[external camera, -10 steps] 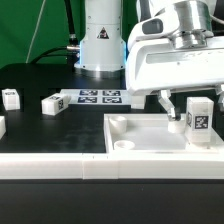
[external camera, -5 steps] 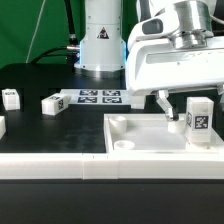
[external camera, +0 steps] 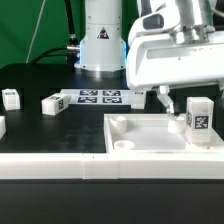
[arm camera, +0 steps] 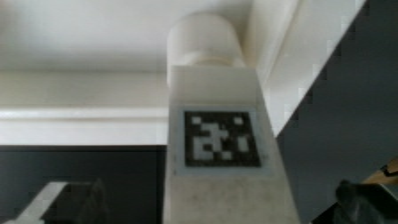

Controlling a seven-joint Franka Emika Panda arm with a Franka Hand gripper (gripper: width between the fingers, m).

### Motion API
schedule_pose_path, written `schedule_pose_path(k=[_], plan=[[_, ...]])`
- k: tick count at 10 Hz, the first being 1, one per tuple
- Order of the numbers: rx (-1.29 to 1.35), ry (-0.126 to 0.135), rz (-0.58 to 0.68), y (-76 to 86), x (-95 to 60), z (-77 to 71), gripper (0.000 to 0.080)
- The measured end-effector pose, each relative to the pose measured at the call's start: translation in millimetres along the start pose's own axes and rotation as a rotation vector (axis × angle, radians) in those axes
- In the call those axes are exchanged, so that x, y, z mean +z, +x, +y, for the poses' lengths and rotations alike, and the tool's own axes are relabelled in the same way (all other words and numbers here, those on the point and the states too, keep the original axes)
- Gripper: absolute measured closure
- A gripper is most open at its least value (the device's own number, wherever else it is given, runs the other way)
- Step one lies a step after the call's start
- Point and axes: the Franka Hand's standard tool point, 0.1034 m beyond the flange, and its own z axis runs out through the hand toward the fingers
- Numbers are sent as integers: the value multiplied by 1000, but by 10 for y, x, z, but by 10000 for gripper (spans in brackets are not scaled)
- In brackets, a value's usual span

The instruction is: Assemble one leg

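The leg (external camera: 200, 121), a chunky white post with a black-and-white tag, stands upright in the corner of the large white tray-like piece (external camera: 150, 134) at the exterior view's right. My gripper (external camera: 188, 100) hangs right above it, with one dark finger (external camera: 166, 102) showing beside the leg. In the wrist view the leg (arm camera: 221, 120) fills the middle, tag facing the camera. My gripper (arm camera: 217, 205) is open around it. Its fingertips (arm camera: 61, 203) stand on either side with dark gaps to the leg, not touching it.
Two more white tagged legs (external camera: 11, 98) (external camera: 52, 103) lie at the exterior view's left, and part of another shows at the left edge (external camera: 1, 126). The marker board (external camera: 98, 97) lies in front of the robot base (external camera: 100, 45). A white rail (external camera: 60, 166) runs along the front.
My gripper has risen a little above the leg. The leg has stayed standing in the tray corner.
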Motion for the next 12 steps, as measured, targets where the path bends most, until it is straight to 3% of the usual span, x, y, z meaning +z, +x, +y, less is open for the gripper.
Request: schedule_pose_path(k=[2,3,5,6,7,10,12], plan=[[5,1,-6,41,4,23,151],[10,19,-119,-17,40,17,151],[22,33,-229,129,48,97,151],[26,50,-354,41,52,121,151],[31,50,-356,118,65,155,151],[43,44,-347,56,95,112,151],[44,43,-346,59,95,127,402]])
